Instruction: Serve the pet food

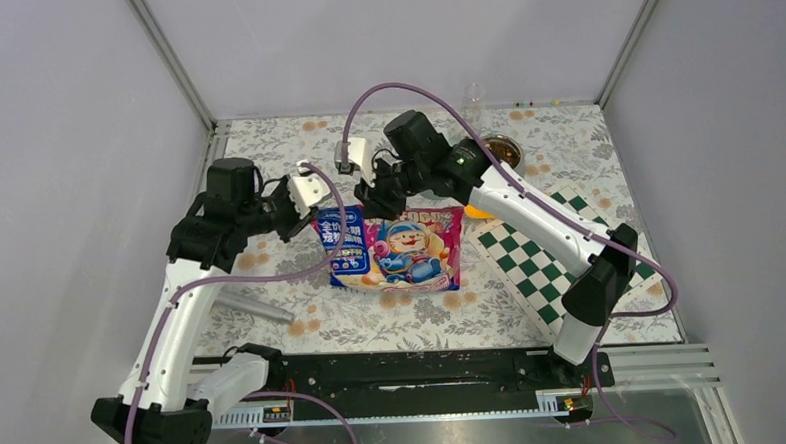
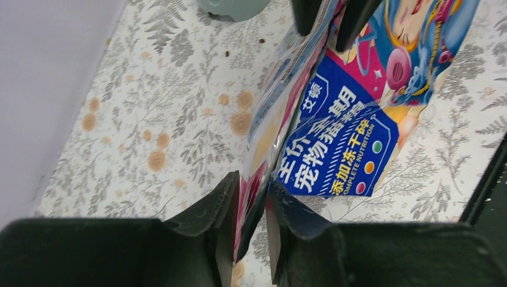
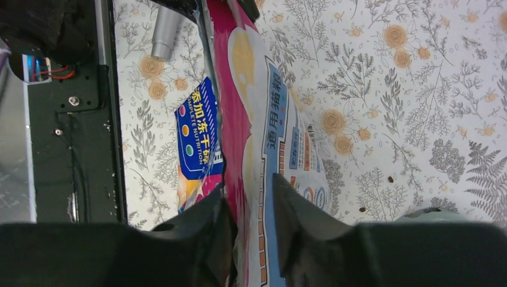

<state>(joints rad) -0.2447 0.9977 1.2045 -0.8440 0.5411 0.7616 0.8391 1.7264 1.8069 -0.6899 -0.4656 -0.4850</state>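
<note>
The glossy blue-white-magenta bag [image 1: 395,247] hangs upright over the middle of the floral cloth, held by its top edge. My left gripper [image 1: 307,218] is part open around the bag's top left corner; the left wrist view shows the edge between its jaws [image 2: 254,221]. My right gripper [image 1: 373,207] is opening at the top edge further right, with the bag [image 3: 257,131] between its jaws [image 3: 248,215]. Of the pet food only a few loose brown pellets [image 2: 226,53] show on the cloth, also in the right wrist view [image 3: 390,178]. The bag's contents are hidden.
A round bowl [image 1: 504,152] with brown contents sits at the back right, a clear cup [image 1: 474,98] behind it. An orange piece [image 1: 477,212] shows under the right arm. A checkered mat [image 1: 541,261] lies at right, a metal cylinder [image 1: 255,307] at front left. A grey-green dish rim [image 2: 233,6] lies past the bag.
</note>
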